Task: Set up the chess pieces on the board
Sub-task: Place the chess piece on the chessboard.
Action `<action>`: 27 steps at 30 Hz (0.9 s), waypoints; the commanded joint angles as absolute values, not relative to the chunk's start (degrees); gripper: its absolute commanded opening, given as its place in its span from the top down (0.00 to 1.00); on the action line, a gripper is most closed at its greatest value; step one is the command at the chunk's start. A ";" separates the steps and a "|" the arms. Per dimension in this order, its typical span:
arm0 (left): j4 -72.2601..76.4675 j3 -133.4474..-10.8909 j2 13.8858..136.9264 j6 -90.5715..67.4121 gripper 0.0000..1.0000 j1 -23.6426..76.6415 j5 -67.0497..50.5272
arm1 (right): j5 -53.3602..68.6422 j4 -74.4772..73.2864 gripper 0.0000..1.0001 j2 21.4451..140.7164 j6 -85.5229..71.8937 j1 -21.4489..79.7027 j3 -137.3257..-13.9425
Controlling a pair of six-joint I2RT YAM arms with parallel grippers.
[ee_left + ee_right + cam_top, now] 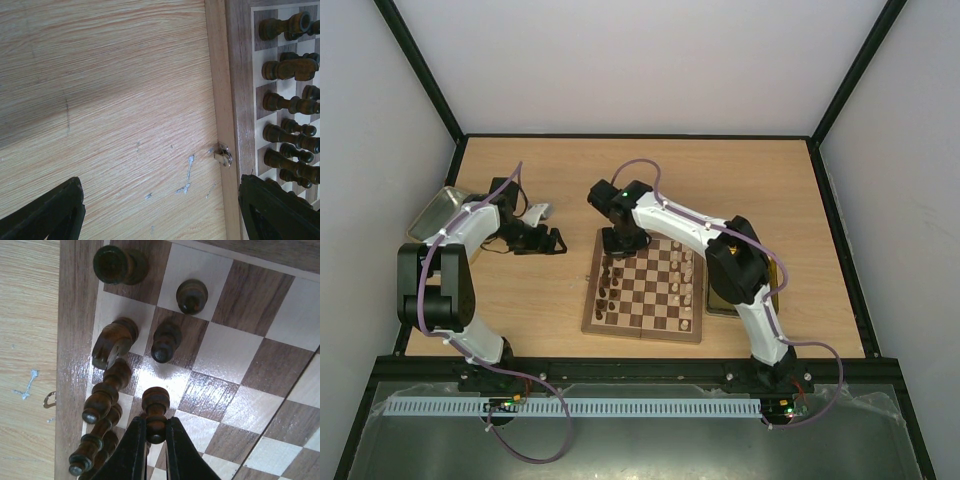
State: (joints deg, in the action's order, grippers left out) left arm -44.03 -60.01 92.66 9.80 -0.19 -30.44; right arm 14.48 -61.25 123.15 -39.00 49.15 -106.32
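Note:
The chessboard [645, 325] lies in the middle of the table. Dark pieces [610, 292] stand along its left columns and pale pieces [685, 282] along its right columns. My right gripper [617, 243] is over the board's far left corner. In the right wrist view it [156, 426] is shut on the head of a dark pawn [156, 402], close beside other dark pieces [107, 390]. My left gripper [553, 241] is open and empty, over bare table left of the board. In its wrist view the fingers [50, 215] stand wide apart beside the board's edge [235, 100] and a row of dark pieces [290, 69].
A grey metal tray [438, 212] sits at the far left. A small whitish object [537, 212] lies near the left gripper. A yellowish tray [719, 302] lies right of the board, partly under the right arm. A metal latch [223, 154] sticks out from the board's left edge.

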 commanded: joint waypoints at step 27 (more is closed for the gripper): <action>-44.74 -59.52 92.29 9.67 0.16 -0.53 -31.38 | 13.21 -61.44 0.83 125.69 -38.58 49.31 -107.90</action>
State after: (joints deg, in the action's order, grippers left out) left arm -44.05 -60.01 92.66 9.82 -0.19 -30.48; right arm 14.39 -60.71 125.60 -38.68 49.15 -106.32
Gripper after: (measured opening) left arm 0.844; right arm 0.171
